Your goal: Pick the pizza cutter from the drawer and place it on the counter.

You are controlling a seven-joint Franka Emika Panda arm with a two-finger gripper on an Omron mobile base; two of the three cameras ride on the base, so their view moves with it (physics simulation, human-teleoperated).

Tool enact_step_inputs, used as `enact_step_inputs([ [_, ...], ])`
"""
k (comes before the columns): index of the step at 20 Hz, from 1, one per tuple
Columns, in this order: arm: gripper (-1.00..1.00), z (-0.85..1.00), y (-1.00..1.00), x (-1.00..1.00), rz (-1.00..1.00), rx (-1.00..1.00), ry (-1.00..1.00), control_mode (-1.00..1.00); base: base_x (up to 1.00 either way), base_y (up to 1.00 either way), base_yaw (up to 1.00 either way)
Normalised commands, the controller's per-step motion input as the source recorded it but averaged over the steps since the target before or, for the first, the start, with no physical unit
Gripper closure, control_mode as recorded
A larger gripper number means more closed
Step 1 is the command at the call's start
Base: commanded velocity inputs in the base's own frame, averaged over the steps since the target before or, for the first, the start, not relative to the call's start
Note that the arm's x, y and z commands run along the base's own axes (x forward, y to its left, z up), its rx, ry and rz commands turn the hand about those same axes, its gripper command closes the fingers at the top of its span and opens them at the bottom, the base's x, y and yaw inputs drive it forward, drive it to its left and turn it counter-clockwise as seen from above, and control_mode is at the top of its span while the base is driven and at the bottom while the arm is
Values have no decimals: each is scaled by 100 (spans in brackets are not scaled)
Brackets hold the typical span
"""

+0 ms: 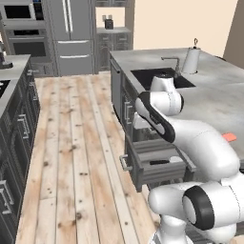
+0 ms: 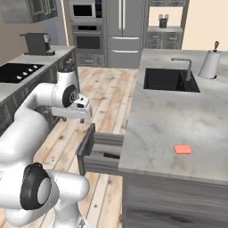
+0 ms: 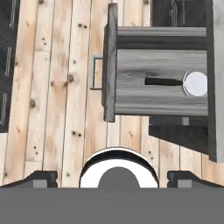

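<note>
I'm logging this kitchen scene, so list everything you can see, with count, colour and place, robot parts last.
pizza cutter: one, black handle with pale round blade, lying in the open drawer
drawer: one, grey wood grain with silver bar pull, pulled out from under the counter
counter: one, light grey marbled, on the right
sink: one, black, set in the counter
faucet: one, silver, beside the sink
paper towel roll: one, white, far end of the counter
flat block: one, orange-red, on the counter
floor: pale wood planks
tool: one, white, open, above the floor beside the drawer
</note>
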Motion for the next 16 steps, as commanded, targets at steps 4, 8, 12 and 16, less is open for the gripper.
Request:
enact_step_inputs([
  [4,-100,-68,0,49,0,0,6,-100,0,0,0],
  [8,-100,-69,-2,33,0,1,0,-100,0,0,0],
  [12,-100,-61,-12,41,0,4,3,-100,0,0,0],
  [16,-100,-59,-1,26,0,2,7,-100,0,0,0],
])
